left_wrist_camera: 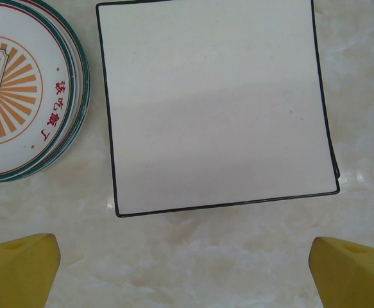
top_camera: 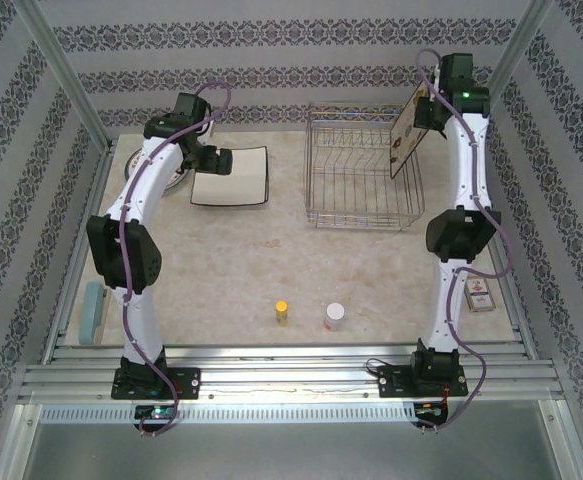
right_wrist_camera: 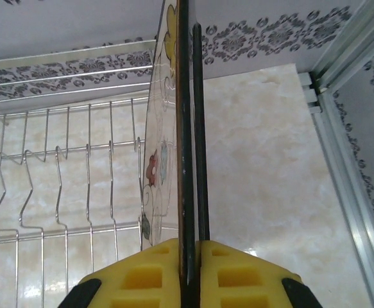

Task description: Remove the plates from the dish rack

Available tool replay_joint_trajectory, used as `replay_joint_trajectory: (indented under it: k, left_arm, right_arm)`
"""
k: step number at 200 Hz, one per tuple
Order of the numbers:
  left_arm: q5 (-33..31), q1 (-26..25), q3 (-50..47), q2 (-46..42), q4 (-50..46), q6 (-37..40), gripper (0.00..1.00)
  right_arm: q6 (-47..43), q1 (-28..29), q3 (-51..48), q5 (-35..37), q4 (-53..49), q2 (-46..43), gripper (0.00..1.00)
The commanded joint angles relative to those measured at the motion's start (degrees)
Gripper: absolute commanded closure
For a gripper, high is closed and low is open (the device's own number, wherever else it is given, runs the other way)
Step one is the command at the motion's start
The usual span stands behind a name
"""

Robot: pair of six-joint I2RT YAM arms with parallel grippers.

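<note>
The silver wire dish rack (top_camera: 361,172) stands at the back right of the table. My right gripper (top_camera: 423,112) is shut on the rim of a square flowered plate (top_camera: 407,140), held on edge above the rack's right side. In the right wrist view that plate (right_wrist_camera: 159,160) runs edge-on out of the right gripper (right_wrist_camera: 190,273), with the rack's prongs (right_wrist_camera: 58,173) to its left. My left gripper (left_wrist_camera: 187,276) hangs open above the table just short of a square plate (left_wrist_camera: 215,102) lying plain side up. A stack of round plates (left_wrist_camera: 20,90) lies beside it.
A small yellow bottle (top_camera: 282,312) and a white-capped jar (top_camera: 334,316) stand near the front middle. A small box (top_camera: 481,295) lies by the right rail and a pale green block (top_camera: 93,310) by the left rail. Patterned walls close in the table.
</note>
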Motion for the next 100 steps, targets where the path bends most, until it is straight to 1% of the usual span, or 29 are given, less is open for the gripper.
replay_joint_trajectory:
  k: [1,26,55,89,100]
  left_arm:
    - [-1.0,0.7,1.8,0.9,-1.7,-0.8,0.0]
    - [0.2,0.7,1.9,0.3,-2.0,-1.5,0.0]
    - [1.3,0.6,0.7,-1.3,-2.1,-1.9,0.0]
    - [1.8,0.3,-2.9,-4.3,-0.8,-2.1,0.0]
    - [1.8,0.2,-3.9,-5.1,-0.4,-2.2,0.0]
  right_arm:
    - [0.4,0.8,2.3,-0.1,6.5,-9.9,1.0]
    - [-0.5,1.3,0.0,1.3,6.0,-14.6,1.0]
    - [-0.3,1.9,-2.7,1.0,4.9,-20.6,1.0]
    - [0.8,4.1,-8.6,-0.9,3.9,-27.3,1.0]
    - [2.0,5.1,-11.8,-2.8,4.5,-29.7,1.0]
